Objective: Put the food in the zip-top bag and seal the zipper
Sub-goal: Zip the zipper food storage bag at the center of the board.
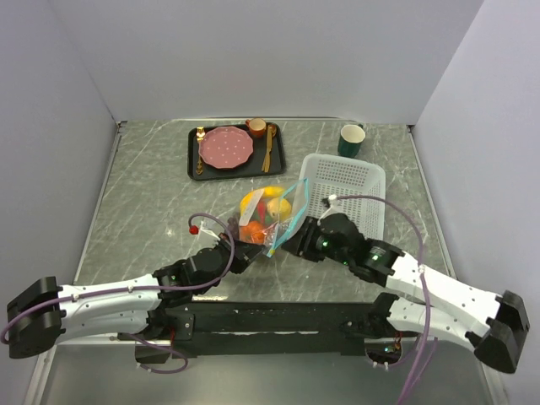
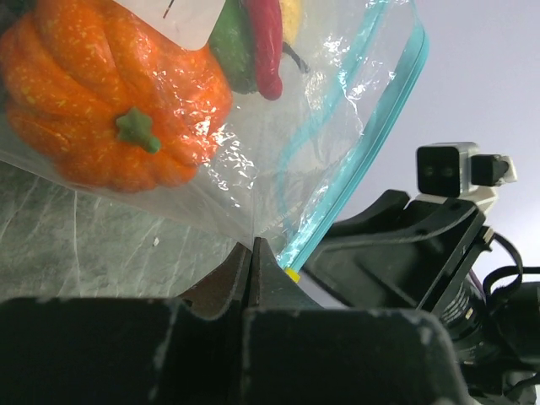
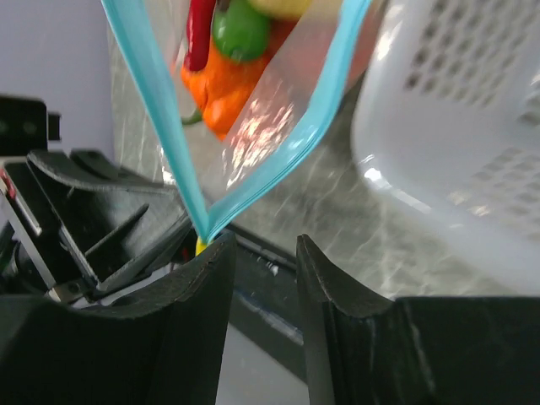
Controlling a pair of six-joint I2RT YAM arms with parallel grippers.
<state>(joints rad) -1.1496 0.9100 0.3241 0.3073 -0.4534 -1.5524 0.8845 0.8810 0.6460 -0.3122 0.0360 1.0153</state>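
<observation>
The clear zip-top bag [image 1: 268, 215] rests on the table, its zipper corner held up, with the food inside: an orange round fruit [image 2: 110, 110], a red chili [image 2: 266, 42] and yellow pieces [image 1: 253, 202]. My left gripper [image 2: 253, 246] is shut on the clear plastic at the bag's corner, just beside the teal zipper [image 2: 363, 160]. In the right wrist view the zipper's two teal strips [image 3: 152, 93] spread in a V from a yellow end tab [image 3: 201, 245]. My right gripper [image 3: 263, 245] is open, its left finger near that tab, nothing between the jaws.
A white mesh basket [image 1: 346, 190] stands just right of the bag. A black tray [image 1: 192, 160] at the back holds a pink plate [image 1: 226, 148], gold cutlery and an orange cup [image 1: 256, 128]. A green cup [image 1: 351, 140] stands back right.
</observation>
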